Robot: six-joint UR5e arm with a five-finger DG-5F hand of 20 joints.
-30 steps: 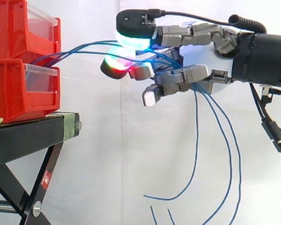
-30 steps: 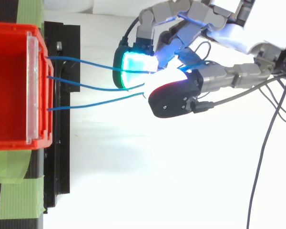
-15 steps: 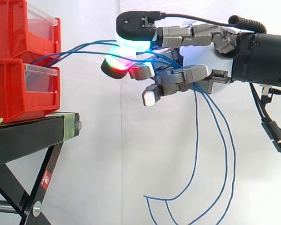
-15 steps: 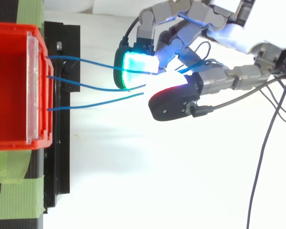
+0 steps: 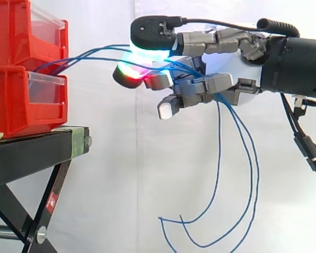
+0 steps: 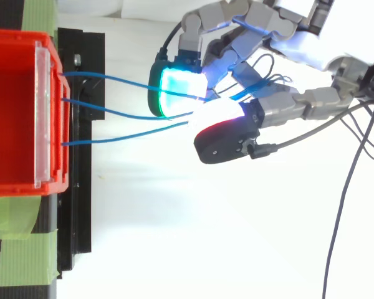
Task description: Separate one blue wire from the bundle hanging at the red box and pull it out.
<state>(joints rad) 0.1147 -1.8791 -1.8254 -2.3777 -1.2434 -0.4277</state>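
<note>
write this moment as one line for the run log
stage: separating | hand: fingers curled round blue wires | wires: three run from red box through hand, ends dangling below | pulled out: none yet

Three blue wires (image 6: pixel 112 79) leave the red bins, and all three hang below the hand as loose tails. There are two red bins, one (image 5: pixel 13 29) stacked on the other (image 5: pixel 10 103), each with one clear front. One black stand (image 5: pixel 31 153) carries them. One hand (image 5: pixel 226 66) is at the right.
</note>
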